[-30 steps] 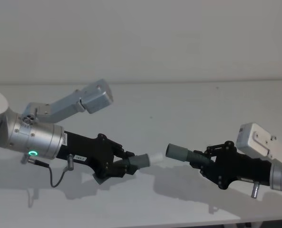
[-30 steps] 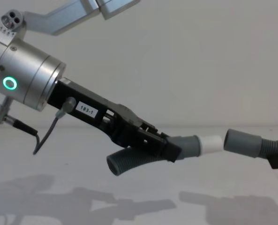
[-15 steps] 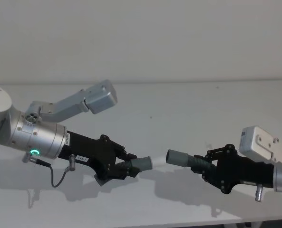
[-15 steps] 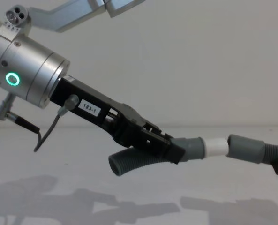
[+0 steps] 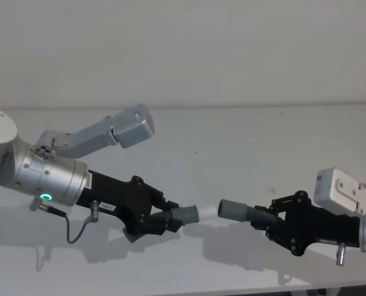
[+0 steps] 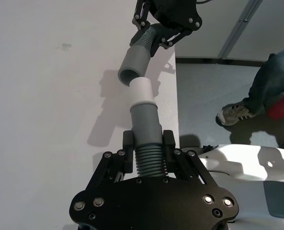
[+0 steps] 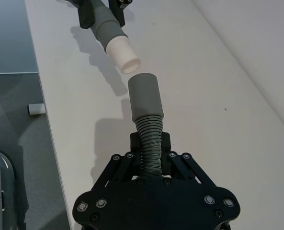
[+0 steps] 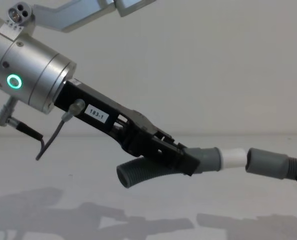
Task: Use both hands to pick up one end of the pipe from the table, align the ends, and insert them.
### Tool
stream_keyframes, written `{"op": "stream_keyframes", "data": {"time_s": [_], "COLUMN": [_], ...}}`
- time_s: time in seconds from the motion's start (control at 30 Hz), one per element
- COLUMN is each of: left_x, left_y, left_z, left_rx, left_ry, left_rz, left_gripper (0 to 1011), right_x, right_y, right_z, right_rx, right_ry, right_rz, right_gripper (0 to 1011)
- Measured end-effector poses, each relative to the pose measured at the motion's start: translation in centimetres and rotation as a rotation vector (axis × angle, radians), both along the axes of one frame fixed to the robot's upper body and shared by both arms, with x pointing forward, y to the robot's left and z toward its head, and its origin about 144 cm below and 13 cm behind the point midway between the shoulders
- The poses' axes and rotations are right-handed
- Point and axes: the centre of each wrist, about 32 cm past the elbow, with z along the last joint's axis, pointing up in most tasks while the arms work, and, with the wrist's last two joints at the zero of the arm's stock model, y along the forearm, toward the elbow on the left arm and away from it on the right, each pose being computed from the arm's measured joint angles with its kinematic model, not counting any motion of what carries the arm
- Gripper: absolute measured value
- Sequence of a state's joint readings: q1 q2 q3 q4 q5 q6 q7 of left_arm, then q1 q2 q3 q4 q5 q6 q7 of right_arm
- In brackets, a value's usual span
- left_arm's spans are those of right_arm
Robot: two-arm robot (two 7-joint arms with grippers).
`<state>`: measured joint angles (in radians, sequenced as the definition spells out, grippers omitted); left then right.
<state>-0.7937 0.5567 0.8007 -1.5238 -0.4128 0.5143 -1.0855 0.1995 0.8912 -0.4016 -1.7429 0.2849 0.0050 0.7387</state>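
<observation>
Both pieces of the pipe hang above the white table [image 5: 244, 135]. My left gripper [image 5: 164, 219] is shut on the ribbed part of one piece [image 8: 138, 172], just behind its grey cuff [image 8: 206, 160] with the white tip [image 8: 233, 157]. My right gripper [image 5: 270, 217] is shut on the ribs of the other piece, whose open cuff [image 5: 233, 210] faces the white tip. In the right wrist view the white tip [image 7: 123, 56] sits just short of the cuff [image 7: 145, 93], slightly off its line. From the left wrist, the tip [image 6: 142, 91] meets the cuff mouth [image 6: 134, 62].
My left arm's grey upper link [image 5: 102, 132] reaches over the table's back left. The table's front edge runs close under both grippers. Past that edge, on the floor, are a person's shoe and leg [image 6: 237, 112] and a small white object [image 7: 36, 109].
Both grippers have shifted a little rightward. The gap between the white tip and the open cuff has shrunk to almost nothing.
</observation>
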Motion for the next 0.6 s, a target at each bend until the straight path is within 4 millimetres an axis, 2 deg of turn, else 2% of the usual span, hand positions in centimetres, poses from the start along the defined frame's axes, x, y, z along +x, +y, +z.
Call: {"op": "stream_keyframes", "data": {"time_s": [0.6], "left_x": [0.41], "left_y": [-0.39], "left_z": [-0.2], "left_rx": [0.001], "left_ry": [0.016], "left_rz": [-0.008], "left_gripper": [328], "right_x": [-0.38], "right_y": [-0.34], "right_z": [0.53], "right_rx": [0.003], "right_ry": [0.013], "right_rz": [0.021], "right_gripper": [192]}}
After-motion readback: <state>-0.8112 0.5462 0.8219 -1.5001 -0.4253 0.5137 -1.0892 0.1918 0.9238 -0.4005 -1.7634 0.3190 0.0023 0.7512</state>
